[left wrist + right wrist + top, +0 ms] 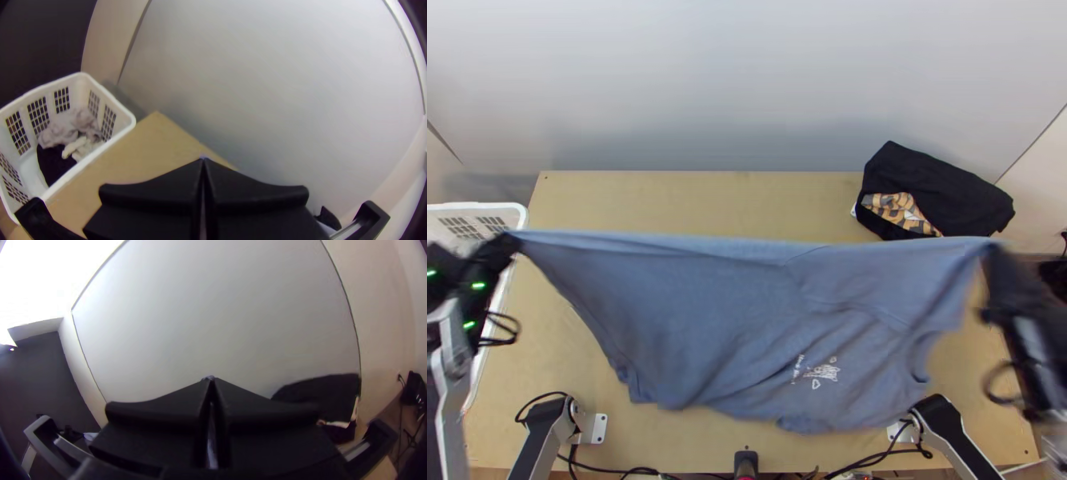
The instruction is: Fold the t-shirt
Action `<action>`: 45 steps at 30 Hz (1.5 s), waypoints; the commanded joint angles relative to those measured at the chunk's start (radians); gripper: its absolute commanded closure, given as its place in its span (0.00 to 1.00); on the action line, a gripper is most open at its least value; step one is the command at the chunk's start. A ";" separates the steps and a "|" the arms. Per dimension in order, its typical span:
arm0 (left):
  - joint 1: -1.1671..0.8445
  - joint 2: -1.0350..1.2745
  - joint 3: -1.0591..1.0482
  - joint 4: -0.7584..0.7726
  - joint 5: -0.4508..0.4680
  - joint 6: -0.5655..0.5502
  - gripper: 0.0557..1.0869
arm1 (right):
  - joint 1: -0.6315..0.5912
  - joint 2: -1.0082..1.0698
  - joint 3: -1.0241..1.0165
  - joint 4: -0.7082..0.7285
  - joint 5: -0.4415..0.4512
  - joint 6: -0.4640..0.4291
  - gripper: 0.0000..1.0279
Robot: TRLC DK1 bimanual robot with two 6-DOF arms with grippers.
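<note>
The blue t-shirt [747, 320] is stretched wide between both grippers, its upper edge taut and the rest draping toward the table's near side, with a white print and the neckline toward the right. In the top view my left gripper [513, 240] holds one corner at the left, and my right gripper [993, 246], blurred, holds the other at the right. The left wrist view has my left gripper [203, 161] shut, a sliver of blue cloth between its fingers. In the right wrist view my right gripper [211, 380] is likewise shut on cloth.
A black cloth pile [935, 192] with a patterned patch lies at the table's far right corner. The white basket [104, 91] stands beside the table's left edge with clothes [71, 129] inside. Bare wood of the table [691, 200] shows along the far side.
</note>
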 commanded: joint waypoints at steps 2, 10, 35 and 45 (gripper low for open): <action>-0.045 0.194 -0.333 0.243 0.023 0.004 0.96 | -0.007 0.148 -0.422 0.315 -0.081 0.105 0.97; -0.088 0.680 -0.190 0.530 0.012 -0.013 0.96 | -0.158 0.626 -0.322 0.569 -0.248 0.171 0.97; -0.100 1.545 0.670 0.243 -0.012 -0.046 0.15 | -0.207 1.372 0.327 0.391 -0.366 0.275 0.34; -0.111 1.289 0.595 0.146 0.008 -0.024 0.04 | -0.211 1.139 0.460 -0.144 -0.360 0.296 0.06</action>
